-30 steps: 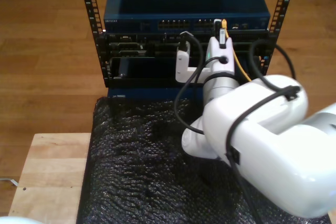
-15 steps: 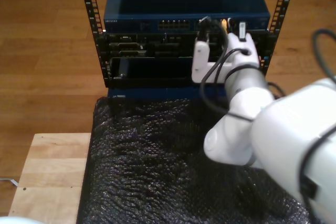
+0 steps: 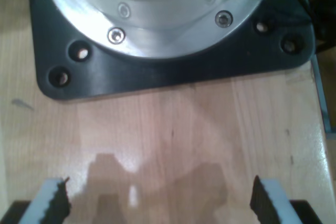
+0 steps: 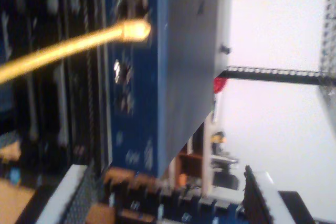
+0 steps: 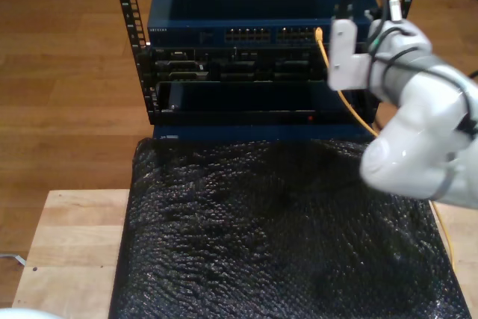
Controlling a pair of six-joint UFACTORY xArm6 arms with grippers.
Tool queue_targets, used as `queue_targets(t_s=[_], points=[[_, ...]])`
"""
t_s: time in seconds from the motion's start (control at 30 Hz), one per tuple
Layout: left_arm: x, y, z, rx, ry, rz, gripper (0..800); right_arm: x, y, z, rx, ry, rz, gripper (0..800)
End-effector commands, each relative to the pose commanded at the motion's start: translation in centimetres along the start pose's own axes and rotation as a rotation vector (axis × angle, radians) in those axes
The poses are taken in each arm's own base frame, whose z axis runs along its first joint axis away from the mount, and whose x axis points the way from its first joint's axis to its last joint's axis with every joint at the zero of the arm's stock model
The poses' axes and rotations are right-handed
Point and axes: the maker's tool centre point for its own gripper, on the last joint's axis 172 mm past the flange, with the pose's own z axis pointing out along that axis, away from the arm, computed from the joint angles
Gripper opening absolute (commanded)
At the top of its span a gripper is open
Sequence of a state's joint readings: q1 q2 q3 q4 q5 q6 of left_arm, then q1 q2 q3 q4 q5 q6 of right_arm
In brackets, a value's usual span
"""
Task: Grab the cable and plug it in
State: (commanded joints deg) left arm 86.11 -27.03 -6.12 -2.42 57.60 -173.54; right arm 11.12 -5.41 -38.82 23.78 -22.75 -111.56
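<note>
Moved: second arm (image 5: 418,132) swinging toward the exterior view's right, away from the ports.
Cable (image 5: 332,84): one, plug sitting in the blue switch (image 5: 261,5).
First gripper (image 3: 157,203): gaping, empty.
Second gripper (image 4: 157,192): gaping, empty.

Soft indoor light — blurry wrist views

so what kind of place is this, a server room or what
More likely a robotics lab or test bench than a real server room: a small open rack holding a blue network switch stands on a wooden floor, the yellow cable is plugged into the switch, and a wooden table carries black bubble wrap.
</note>
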Motion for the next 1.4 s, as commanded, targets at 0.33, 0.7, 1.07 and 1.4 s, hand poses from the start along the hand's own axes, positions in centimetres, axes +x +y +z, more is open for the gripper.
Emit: queue_targets(t_s=[0.33, 0.7, 1.07, 1.4], points=[[0.0, 0.0, 0.0, 0.0, 0.0, 0.0, 800, -9.0, -4.6, -1.6, 0.257, -0.024, -0.027, 735], [0.0, 0.0, 0.0, 0.0, 0.0, 0.0, 800, -16.9, -11.2, -7.5, 0.516, 0.013, -0.03, 788], [0.0, 0.0, 0.0, 0.0, 0.0, 0.0, 800, -22.0, -18.9, -16.0, 0.691, 0.046, 0.035, 789], [0.0, 0.0, 0.0, 0.0, 0.0, 0.0, 800, -23.4, -26.1, -24.7, 0.853, 0.16, 0.186, 794]])
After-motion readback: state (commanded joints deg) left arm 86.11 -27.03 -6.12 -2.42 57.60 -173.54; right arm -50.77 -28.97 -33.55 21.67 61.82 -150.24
